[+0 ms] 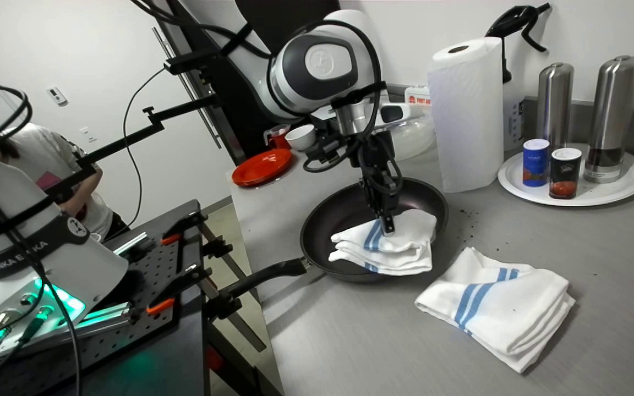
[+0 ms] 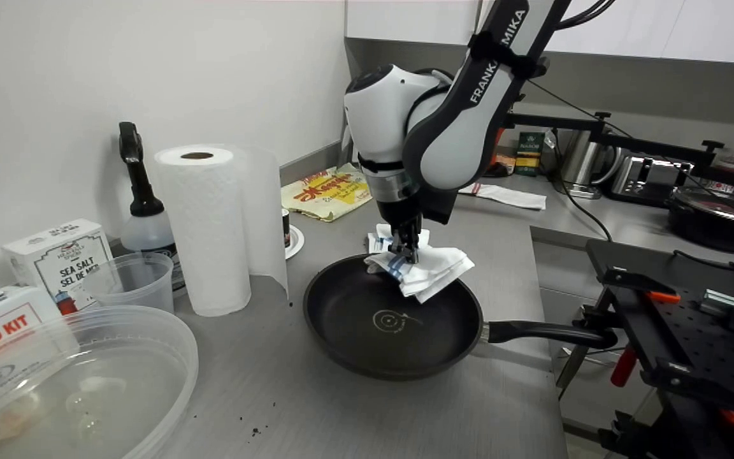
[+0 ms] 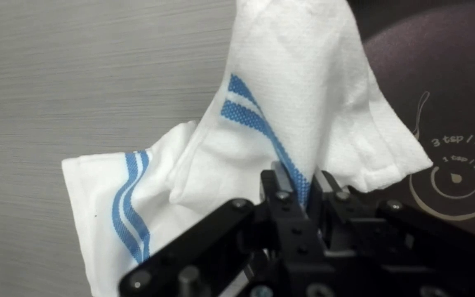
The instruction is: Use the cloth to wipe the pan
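The pan (image 1: pixel 339 214) is round and black and lies on the grey counter. It also shows in an exterior view (image 2: pixel 386 344), its handle pointing past the counter edge, and in the wrist view (image 3: pixel 427 70). My gripper (image 1: pixel 386 224) is above the pan, fingers pointing down, as in an exterior view (image 2: pixel 405 255). In the wrist view the gripper (image 3: pixel 297 177) is shut on a fold of the cloth (image 3: pixel 295 53), white with blue stripes. The cloth hangs in layers over the pan's rim side in both exterior views (image 1: pixel 394 256) (image 2: pixel 434 271). I cannot tell whether it touches the pan.
A larger folded towel with blue stripes (image 1: pixel 504 308) lies beside the pan. A paper towel roll (image 1: pixel 465 121) stands behind it. A white plate (image 1: pixel 614 192) holds shakers and mills. Red plates (image 1: pixel 262 168) and a clear tub (image 2: pixel 182 382) are nearby. Dark crumbs (image 2: pixel 255 431) dot the counter.
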